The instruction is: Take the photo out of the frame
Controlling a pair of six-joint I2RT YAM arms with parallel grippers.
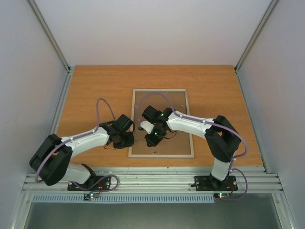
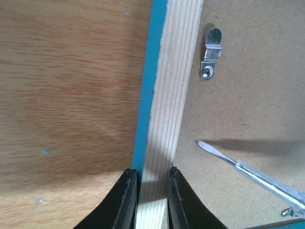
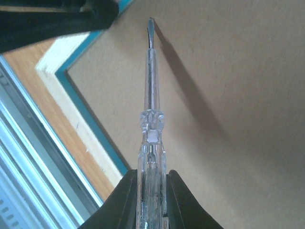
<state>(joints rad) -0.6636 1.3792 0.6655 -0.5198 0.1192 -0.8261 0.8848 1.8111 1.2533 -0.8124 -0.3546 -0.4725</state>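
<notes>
Black left gripper point(image 2: 152, 180) low astride frame point(image 2: 174, 86) edge

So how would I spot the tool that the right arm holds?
On the orange-brown wooden table lies a face-down turquoise-edged picture frame with a flat brown backing board. Over that board, the right end effector grips a clear plastic screwdriver, the only see-through thing there.

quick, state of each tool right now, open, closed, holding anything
left tool: closed on the wooden side rail of the frame
right tool: closed, holding a clear-handled screwdriver
</notes>
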